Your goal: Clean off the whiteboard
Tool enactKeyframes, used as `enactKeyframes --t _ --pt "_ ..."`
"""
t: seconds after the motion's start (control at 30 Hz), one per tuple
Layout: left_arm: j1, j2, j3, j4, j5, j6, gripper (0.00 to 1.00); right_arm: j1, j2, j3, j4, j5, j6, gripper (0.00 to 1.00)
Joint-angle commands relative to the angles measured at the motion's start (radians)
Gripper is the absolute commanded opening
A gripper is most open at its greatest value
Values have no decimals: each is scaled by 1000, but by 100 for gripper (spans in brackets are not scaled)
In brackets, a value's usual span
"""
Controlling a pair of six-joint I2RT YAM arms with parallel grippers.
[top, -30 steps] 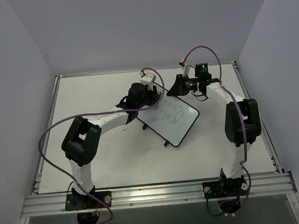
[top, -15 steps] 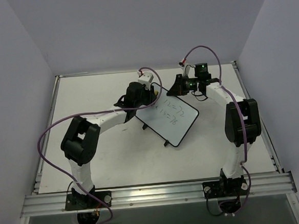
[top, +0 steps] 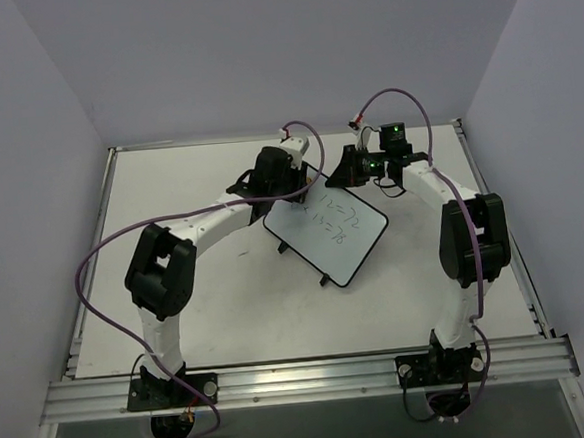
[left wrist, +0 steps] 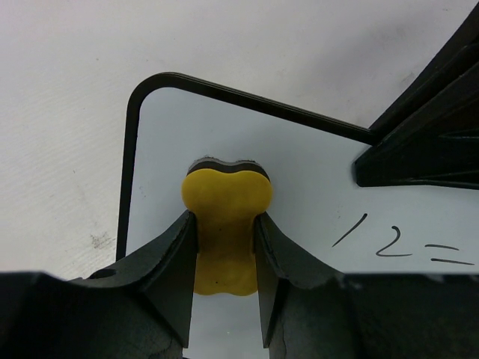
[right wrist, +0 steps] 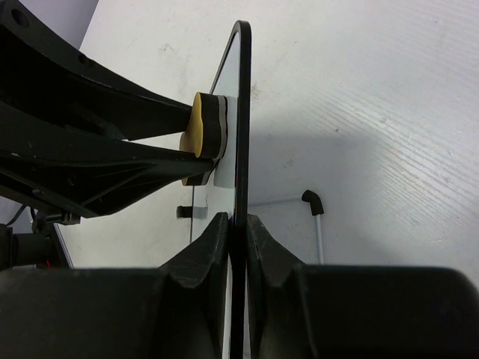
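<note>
The whiteboard (top: 341, 238) stands tilted on the table, with black handwritten sums (top: 334, 219) on its face. My left gripper (top: 291, 179) is shut on a yellow eraser (left wrist: 227, 191) and presses its dark pad against the board's upper left corner (left wrist: 314, 187), left of the writing "12=" (left wrist: 389, 243). My right gripper (top: 352, 167) is shut on the board's far edge. From the right wrist the board shows edge-on (right wrist: 241, 112), clamped between the gripper's (right wrist: 238, 218) jaws, and the eraser (right wrist: 200, 134) touches its left face.
The white table (top: 170, 197) has raised rails along its sides, with purple-grey walls behind. One black foot of the board (top: 326, 280) rests on the table, and another (right wrist: 313, 200) shows behind it. Purple cables (top: 104, 257) loop over both arms.
My left gripper has carried the eraser a little farther back and right, up to the board's top corner. The right gripper and the board have stayed put.
</note>
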Motion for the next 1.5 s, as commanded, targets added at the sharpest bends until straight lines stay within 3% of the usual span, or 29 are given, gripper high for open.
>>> enactKeyframes --t 0.0,0.73,0.97,1.27,1.47 --pt "8 43 72 -89 21 6 2 37 -63 2 14 -25 -45 0" --pt "59 37 145 -112 24 7 2 41 -67 -4 12 -17 -50 0" --pt "-12 22 63 -61 21 24 2 39 -64 -3 18 -14 -41 0" --pt "-126 -4 -137 138 -4 -19 2 39 -67 -11 32 -8 -22 0" --pt "-170 -4 -131 149 -22 -11 2 41 -81 -24 38 6 -22 0"
